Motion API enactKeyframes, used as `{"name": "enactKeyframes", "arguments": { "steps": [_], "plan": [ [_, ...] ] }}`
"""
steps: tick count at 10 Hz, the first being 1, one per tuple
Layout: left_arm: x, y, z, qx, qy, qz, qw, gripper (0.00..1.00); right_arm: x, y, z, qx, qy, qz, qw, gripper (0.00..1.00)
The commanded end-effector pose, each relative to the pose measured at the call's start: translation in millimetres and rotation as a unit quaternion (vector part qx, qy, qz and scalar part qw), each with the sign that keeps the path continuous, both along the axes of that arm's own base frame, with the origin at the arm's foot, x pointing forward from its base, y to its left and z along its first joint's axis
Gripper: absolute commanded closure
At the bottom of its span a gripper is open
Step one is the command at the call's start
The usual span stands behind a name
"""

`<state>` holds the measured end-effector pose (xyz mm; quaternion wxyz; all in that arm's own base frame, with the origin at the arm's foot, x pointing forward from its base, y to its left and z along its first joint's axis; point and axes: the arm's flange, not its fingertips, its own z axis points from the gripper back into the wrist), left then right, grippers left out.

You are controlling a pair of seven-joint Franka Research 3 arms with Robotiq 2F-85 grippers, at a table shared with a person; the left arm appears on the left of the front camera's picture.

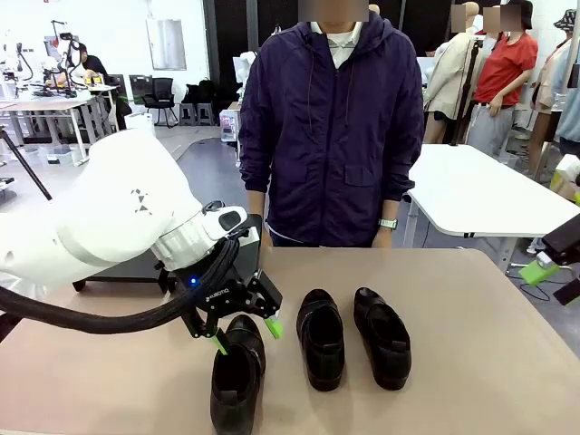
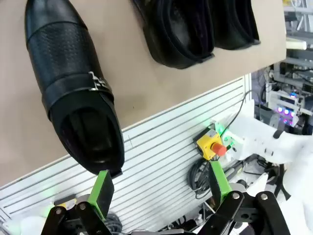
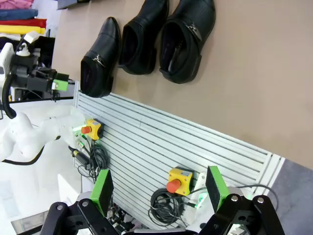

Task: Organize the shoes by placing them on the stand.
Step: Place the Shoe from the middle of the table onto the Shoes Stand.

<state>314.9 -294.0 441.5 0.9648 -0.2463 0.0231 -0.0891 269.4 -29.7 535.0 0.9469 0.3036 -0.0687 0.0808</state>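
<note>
Right, saw the left end effector [image 1: 246, 335] hanging just above the left shoe [image 1: 237, 372], jaws wide apart, gripping nothing. Read that as lining up for a pick: left wrist view put one green pad beside the heel rim, the other out past the bench [image 1: 471, 362] edge. Judged grasp not yet begun; would need a shift over the shoe and a drop before closing. Found that shoe's heel right at the near bench edge, so flagged a nudge-off risk. Counted middle shoe [image 1: 320, 337] and right shoe [image 1: 382, 337] side by side mid-bench, untouched. Spotted right end effector [image 3: 159, 186] off the bench at far right, jaws apart, empty; presumably kept clear of the left arm's work.
</note>
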Motion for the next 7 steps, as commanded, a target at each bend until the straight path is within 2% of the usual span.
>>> {"name": "enactKeyframes", "arguments": {
  "steps": [1,3,6,7],
  "plan": [
    [8,2,-3,0.0,0.002,0.009,1.0,0.0,-1,1,1,0.008,0.0,-0.002,1.0,0.0],
    [6,30,-17,0.094,0.003,0.038,0.995,0.0,-1,1,1,0.008,0.0,-0.002,1.0,0.0],
    [-11,45,-37,0.142,-0.019,0.013,0.99,0.0,-1,1,1,0.008,0.0,-0.002,1.0,0.0],
    [-10,44,-47,0.146,-0.003,0.015,0.989,0.0,-1,1,1,0.008,0.0,-0.002,1.0,0.0]
  ]
}}
